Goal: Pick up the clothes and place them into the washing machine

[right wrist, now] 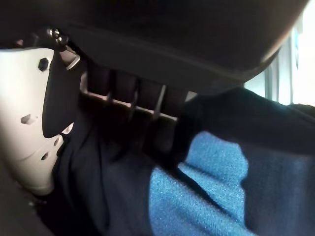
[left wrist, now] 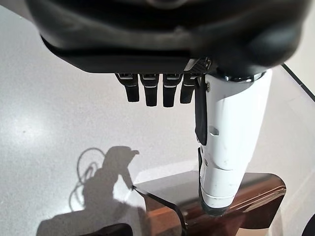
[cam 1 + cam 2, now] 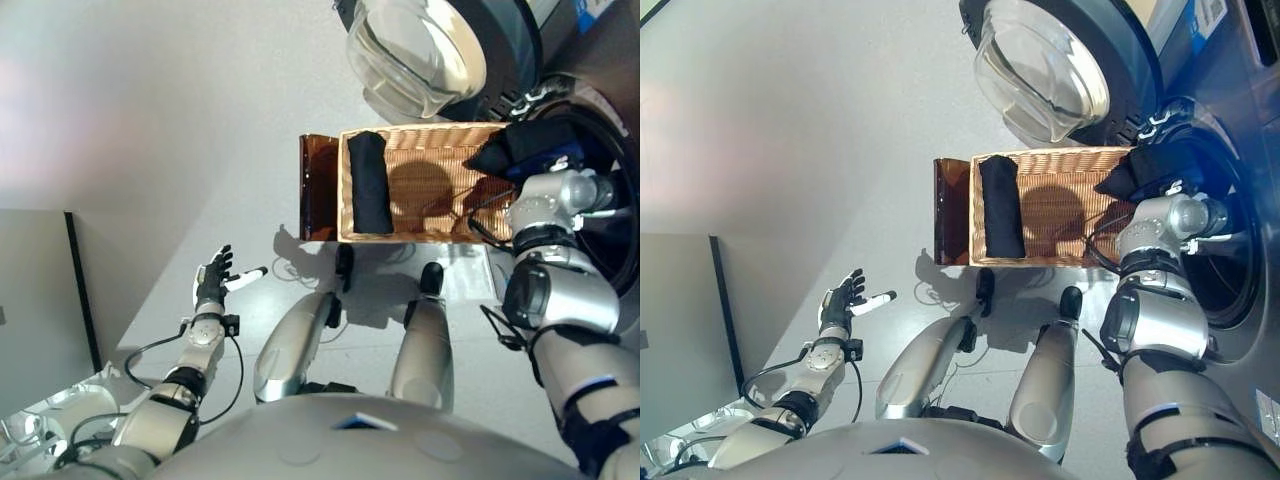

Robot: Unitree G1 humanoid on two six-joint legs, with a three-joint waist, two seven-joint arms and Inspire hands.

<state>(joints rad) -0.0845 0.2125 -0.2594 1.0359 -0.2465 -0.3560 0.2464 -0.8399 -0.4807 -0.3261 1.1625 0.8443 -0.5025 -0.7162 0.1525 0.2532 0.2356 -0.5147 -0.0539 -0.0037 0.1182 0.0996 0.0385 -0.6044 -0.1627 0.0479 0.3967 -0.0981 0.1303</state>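
A wicker basket (image 3: 420,237) stands on a low brown see-through table ahead of me. A rolled dark garment (image 3: 370,182) lies along its left end. My right arm reaches past the basket's right end to the washing machine's round opening (image 3: 612,235). My right hand (image 1: 29,123) is shut on a dark garment with a blue patch (image 3: 530,145), which hangs at the opening's edge over the basket's corner. In the right wrist view its fingers are curled into this cloth (image 1: 206,187). My left hand (image 3: 212,280) is open and holds nothing, low on my left over bare floor.
The washer's glass door (image 3: 420,50) stands swung open beyond the basket. The brown see-through table sticks out past the basket's left side. A grey board with a dark edge (image 3: 40,300) lies at the lower left.
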